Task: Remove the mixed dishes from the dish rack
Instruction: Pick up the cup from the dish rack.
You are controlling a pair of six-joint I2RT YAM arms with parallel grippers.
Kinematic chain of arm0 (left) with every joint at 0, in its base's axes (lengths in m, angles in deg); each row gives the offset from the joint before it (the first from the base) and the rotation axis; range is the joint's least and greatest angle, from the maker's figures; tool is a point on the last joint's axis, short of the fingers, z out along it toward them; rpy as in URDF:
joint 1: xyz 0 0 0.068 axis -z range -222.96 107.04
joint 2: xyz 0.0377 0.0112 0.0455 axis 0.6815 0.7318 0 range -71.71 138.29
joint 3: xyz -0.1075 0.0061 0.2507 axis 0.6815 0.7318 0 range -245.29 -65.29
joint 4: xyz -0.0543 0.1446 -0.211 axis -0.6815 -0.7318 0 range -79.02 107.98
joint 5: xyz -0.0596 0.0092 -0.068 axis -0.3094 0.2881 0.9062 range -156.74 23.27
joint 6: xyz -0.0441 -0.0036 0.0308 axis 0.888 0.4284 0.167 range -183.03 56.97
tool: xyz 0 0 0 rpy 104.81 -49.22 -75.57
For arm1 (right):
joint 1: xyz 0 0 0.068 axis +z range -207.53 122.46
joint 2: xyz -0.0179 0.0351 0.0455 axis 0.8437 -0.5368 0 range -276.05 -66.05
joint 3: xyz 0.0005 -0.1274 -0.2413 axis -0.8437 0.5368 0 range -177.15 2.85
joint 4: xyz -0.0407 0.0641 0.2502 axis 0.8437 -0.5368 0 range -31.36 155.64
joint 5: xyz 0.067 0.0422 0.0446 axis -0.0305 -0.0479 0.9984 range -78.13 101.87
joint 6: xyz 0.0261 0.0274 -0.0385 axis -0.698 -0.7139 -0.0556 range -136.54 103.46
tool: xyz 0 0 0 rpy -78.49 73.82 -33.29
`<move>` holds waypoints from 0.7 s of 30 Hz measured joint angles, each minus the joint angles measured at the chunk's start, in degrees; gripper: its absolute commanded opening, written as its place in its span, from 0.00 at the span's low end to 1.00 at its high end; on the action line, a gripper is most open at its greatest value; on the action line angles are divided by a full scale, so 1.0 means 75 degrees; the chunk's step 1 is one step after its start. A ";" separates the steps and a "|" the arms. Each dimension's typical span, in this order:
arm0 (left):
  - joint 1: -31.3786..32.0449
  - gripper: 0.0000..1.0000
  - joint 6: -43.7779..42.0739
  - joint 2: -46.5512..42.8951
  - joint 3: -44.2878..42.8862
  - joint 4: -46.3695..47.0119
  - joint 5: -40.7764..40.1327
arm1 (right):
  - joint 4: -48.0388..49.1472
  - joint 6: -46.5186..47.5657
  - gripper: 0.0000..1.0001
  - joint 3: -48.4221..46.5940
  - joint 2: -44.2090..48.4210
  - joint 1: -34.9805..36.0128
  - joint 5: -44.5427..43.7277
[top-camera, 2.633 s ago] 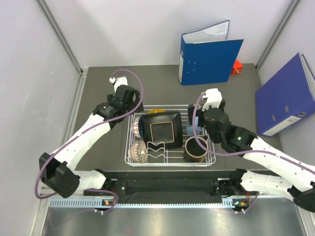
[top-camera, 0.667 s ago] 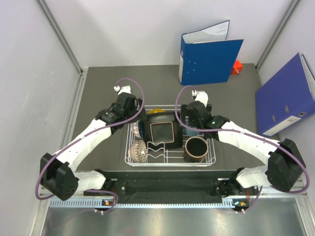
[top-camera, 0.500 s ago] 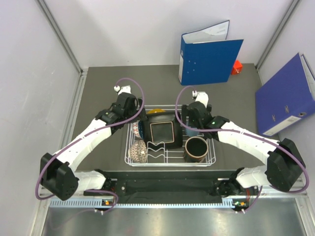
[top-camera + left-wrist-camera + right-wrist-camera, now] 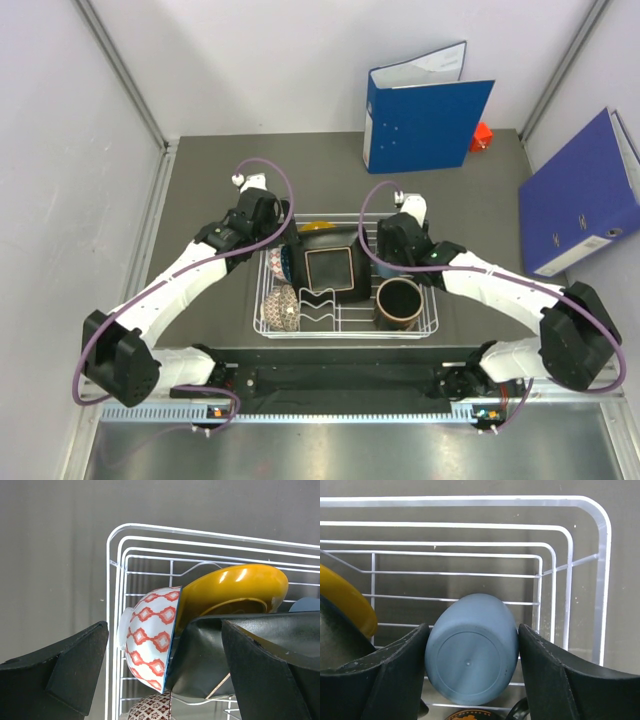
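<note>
The white wire dish rack [image 4: 345,333] is seen on the dark grey desk [image 4: 210,200], between the two arms. The right end effector [image 4: 472,635] is placed in the rack's far right corner. Its fingers [image 4: 395,675] are pressed against both sides of the light blue cup [image 4: 470,662], which is clamped between them with its base turned towards the wrist camera. The left end effector [image 4: 162,630] is held above the far left corner with its fingers spread wide apart, and nothing is gripped. Below it, a white bowl with red diamond pattern [image 4: 150,640] is stood on edge against the yellow round dish [image 4: 235,587]. Both are found just beside the black square plate with a copper inner line [image 4: 330,265]. The dark brown mug [image 4: 399,303] is stood upright in the near right corner. A small patterned bowl [image 4: 281,308] is lodged at the near left.
</note>
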 measured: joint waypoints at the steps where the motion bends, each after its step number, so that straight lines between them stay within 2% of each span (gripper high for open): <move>1: 0.0000 0.99 0.0000 0.0000 0.0000 0.0000 0.0000 | -0.0023 -0.0009 0.11 0.0003 0.0029 0.0000 0.0000; 2: 0.0000 0.99 0.0003 0.0000 0.0000 0.0000 0.0000 | -0.0044 -0.0009 0.00 0.0017 0.0087 0.0000 0.0003; 6: 0.0000 0.99 0.0041 -0.0003 0.0000 -0.0017 -0.0067 | -0.0411 0.0023 0.00 -0.0041 0.0539 0.0000 0.0000; 10: 0.0000 0.99 0.0111 -0.0079 -0.0003 -0.0119 -0.0321 | -0.0944 0.0195 0.00 -0.0796 0.1119 0.0055 0.0000; 16: 0.0000 0.99 0.0350 -0.0662 -0.0041 -0.0020 -0.0895 | -0.0577 0.0504 0.00 -0.1883 0.2232 0.0041 0.0064; 18: 0.0000 0.99 0.0466 -0.0953 -0.0035 0.0318 -0.0985 | -0.0274 0.0443 0.00 -0.1970 0.2559 -0.0294 0.0597; 21: -0.0017 0.99 0.0612 -0.1600 0.0189 0.1311 -0.0571 | 0.0554 0.0003 0.00 -0.1853 0.2614 -0.1212 0.1926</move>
